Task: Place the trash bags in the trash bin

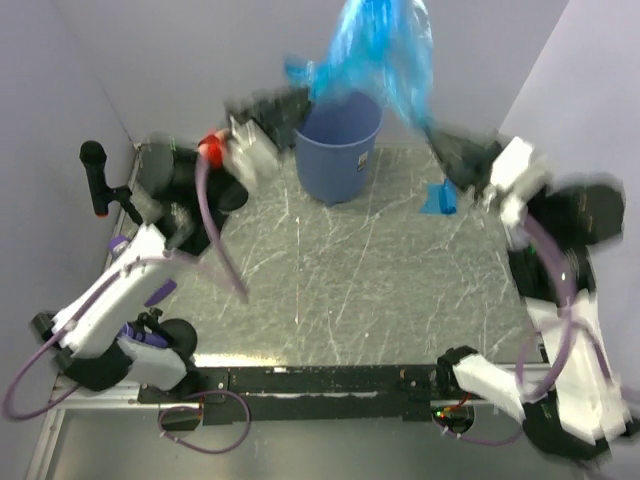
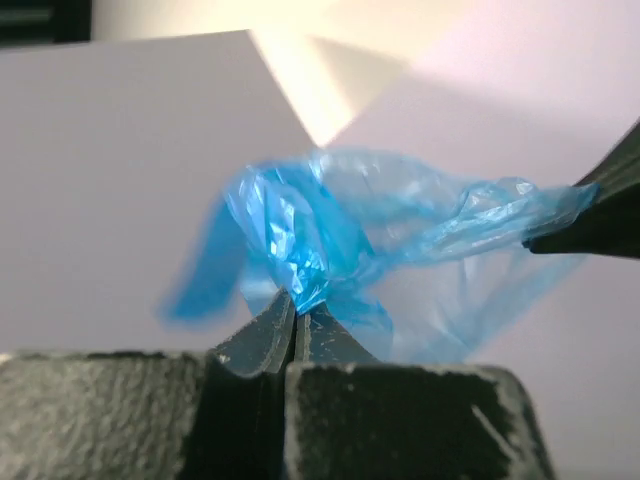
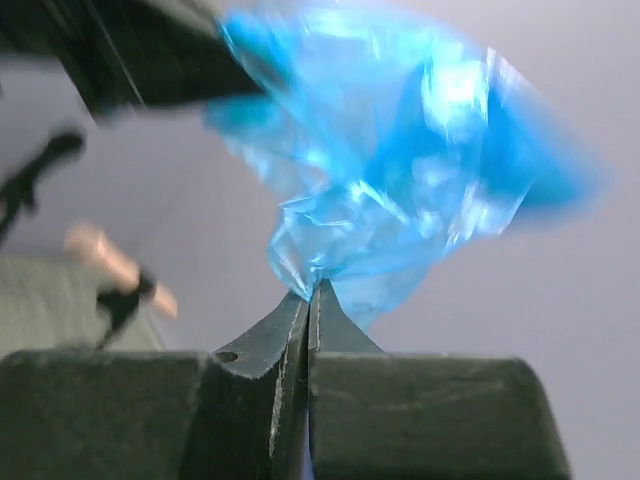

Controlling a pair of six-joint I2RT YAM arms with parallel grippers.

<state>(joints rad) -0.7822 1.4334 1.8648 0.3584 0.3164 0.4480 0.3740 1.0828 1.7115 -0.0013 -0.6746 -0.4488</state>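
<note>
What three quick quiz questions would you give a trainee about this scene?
1. True or false: the bag lies inside the bin.
2. How many grippers pinch the bag? A: none. B: one. C: both.
3. Fill in: a small blue packet lies on the ____.

Key:
1. False. It is held up in the air between the arms.
2. C. The left gripper and the right gripper are each shut on it.
3. table, right of the bin.
</note>
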